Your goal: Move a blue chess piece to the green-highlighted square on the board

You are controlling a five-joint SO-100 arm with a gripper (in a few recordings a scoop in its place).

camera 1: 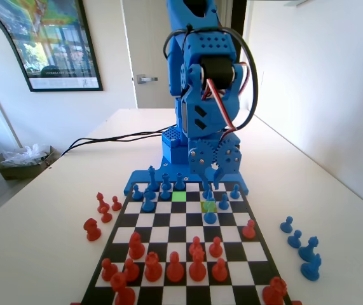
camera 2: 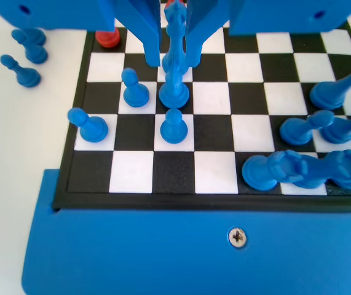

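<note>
The fixed view gives the colours. The green-highlighted square (camera 1: 178, 196) lies bare on the board (camera 1: 168, 279), just left of the claw (camera 1: 210, 185) in that picture. A duller yellow-green square (camera 1: 208, 205) lies directly under the claw's tips. From this end the claw's blue body merges with the blue pieces behind it, so its jaws cannot be read here.

The wrist view gives the grip. The claw (camera 2: 172, 61) hangs low with its jaws nearly closed. The blue chess piece (camera 2: 174, 92) stands upright between them, and a sliver of board shows on each side of its stem. Its top runs up between the jaws and blurs into something blue and red beyond, so its full height is hard to judge.

One blue pawn (camera 2: 174, 126) stands just on the arm's side of the claw, and another (camera 2: 135, 89) stands just left of the claw. A third (camera 2: 89, 123) stands further left, at the board's edge. Well to the claw's right, several blue pieces (camera 2: 298, 169) stand upright, overlapping and cut by the picture's edge. A red piece (camera 2: 107, 38) is half covered by the claw's housing.
</note>
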